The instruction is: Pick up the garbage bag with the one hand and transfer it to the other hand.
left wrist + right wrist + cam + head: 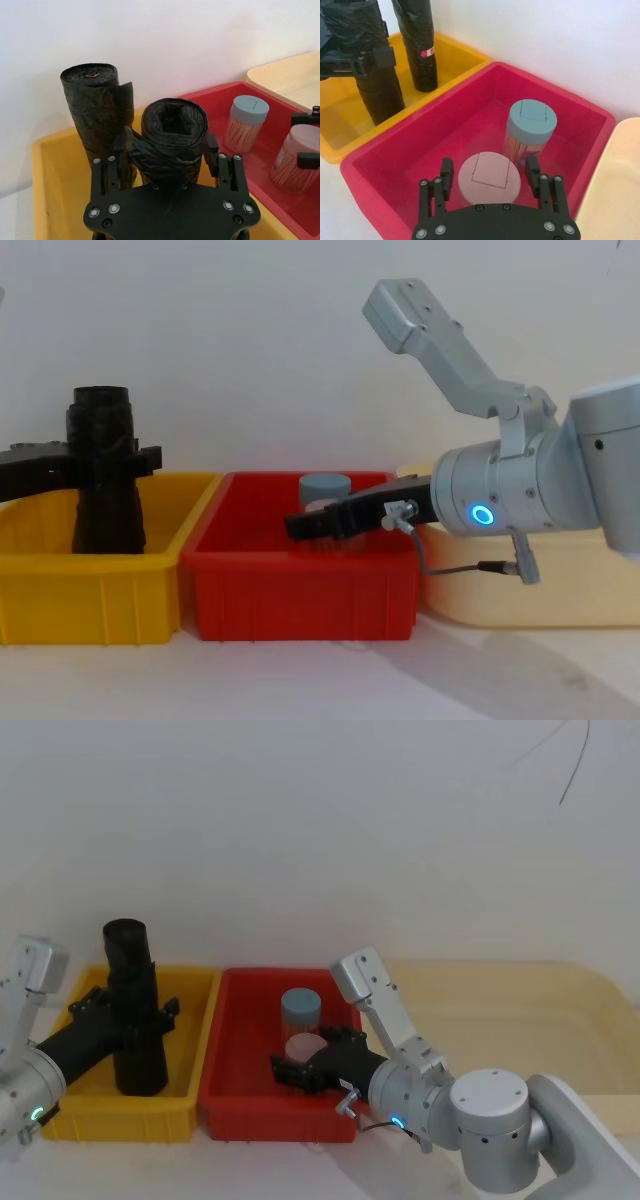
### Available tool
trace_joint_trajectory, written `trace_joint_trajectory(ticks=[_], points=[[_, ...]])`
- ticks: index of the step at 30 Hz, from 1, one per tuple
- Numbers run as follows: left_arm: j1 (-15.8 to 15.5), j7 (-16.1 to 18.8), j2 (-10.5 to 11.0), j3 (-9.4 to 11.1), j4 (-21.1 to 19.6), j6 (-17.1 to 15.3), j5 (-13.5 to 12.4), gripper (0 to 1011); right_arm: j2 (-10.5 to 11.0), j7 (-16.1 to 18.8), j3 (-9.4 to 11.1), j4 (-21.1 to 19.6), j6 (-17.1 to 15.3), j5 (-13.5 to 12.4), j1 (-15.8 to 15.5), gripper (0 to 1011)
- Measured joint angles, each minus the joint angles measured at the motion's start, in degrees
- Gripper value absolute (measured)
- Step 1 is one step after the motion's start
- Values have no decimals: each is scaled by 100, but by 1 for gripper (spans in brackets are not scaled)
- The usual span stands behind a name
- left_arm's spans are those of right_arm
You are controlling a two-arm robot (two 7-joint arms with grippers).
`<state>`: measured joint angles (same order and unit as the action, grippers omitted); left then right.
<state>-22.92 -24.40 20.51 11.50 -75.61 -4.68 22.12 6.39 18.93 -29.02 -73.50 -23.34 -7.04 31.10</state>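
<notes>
The left gripper (pixel 166 145) — black, long-fingered, on the silver-grey arm with the green glowing ring — shows its bolted black plate closest to the left wrist camera. Its two fingers (pixel 212 150) are open around the garbage bag (pixel 174 125), a black crinkly roll of bags with a hollow, folded-in top. One finger is on each side of the roll, a little below its rim. The garbage bag stands upright between those fingers inside a yellow plastic bin (pixel 120 1115), and in the right wrist view its base is down on the bin's floor.

Just past the left gripper's fingertips, toward the white wall, stands a slimmer black roll (pixel 420 45) with a small red mark on its side. It is also upright in the yellow bin, just beside the garbage bag; whether the two touch I cannot tell.

To the right of the left gripper, just beside the yellow bin, sits a red plastic bin (pixel 270 1120). The right gripper (pixel 489 167) — black and long-fingered, on the silver-grey arm with the blue glowing ring — reaches into it, well apart from the left gripper. Its fingers are spread open, one on each side of a pink-lidded clear jar (pixel 489 182). A second clear jar with a grey-blue lid (pixel 532 122), filled with pale thin sticks, stands just beyond the right gripper's fingertips, on the wall side. Behind the right gripper's arm, on the side away from the left gripper, lies a cream tray (pixel 520 1010).
</notes>
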Motion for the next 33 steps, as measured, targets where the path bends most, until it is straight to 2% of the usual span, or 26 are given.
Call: trace_joint_trajectory(ticks=[1, 2, 5, 8, 10, 16, 33], points=[[0, 0, 0, 0, 0, 0, 0, 926, -6, -1, 1, 13, 3, 1, 5, 874], [0, 0, 0, 0, 0, 0, 0, 911, -6, -1, 1, 13, 3, 1, 5, 874], [0, 0, 0, 0, 0, 0, 0, 799, -15, -2, 4, 35, 11, 3, 12, 792], [0, 0, 0, 0, 0, 0, 0, 728, -20, -3, 7, 50, 19, 4, 16, 694], [0, 0, 0, 0, 0, 0, 0, 669, -23, -4, 8, 58, 21, 5, 20, 666], [0, 0, 0, 0, 0, 0, 0, 477, -28, -7, 12, 72, 25, 9, 24, 666], [1, 0, 4, 1, -4, 0, 0, 367, -35, -10, 12, 90, 32, 9, 31, 666]])
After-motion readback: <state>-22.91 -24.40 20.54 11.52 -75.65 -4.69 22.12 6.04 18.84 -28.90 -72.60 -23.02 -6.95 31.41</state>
